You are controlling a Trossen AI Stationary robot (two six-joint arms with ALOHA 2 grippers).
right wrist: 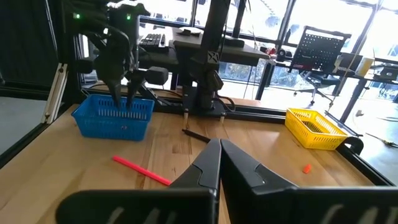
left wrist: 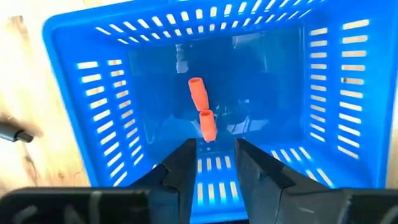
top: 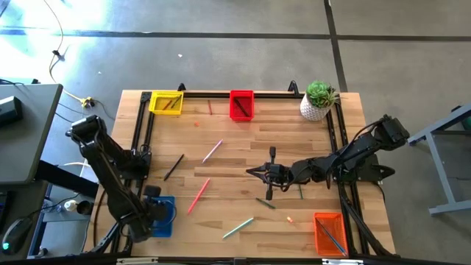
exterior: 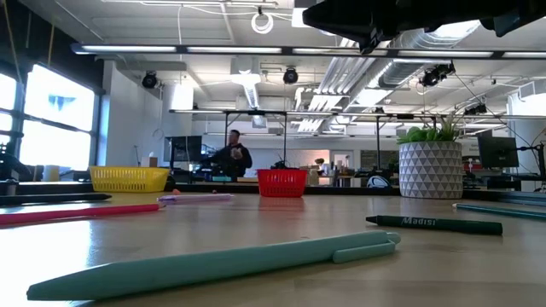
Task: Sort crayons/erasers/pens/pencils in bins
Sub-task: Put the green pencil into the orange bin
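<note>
Field notes for you, bystanders only.
- White pot (top: 315, 110) with a green plant (top: 321, 93): upright at a table (top: 243, 136) corner, well apart from the right gripper (top: 252, 171), behind its jaws.
- Grey desk (top: 26, 132): off the table, well out beyond the left gripper (left wrist: 214, 146), to one side of its jaws.
- Person (exterior: 232, 156) in the room behind, too small to detail.

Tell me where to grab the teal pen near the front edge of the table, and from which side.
Grip the teal pen at mid-barrel, coming straight down from above. It lies flat and alone on the table, so fingers should close across its narrow width.
</note>
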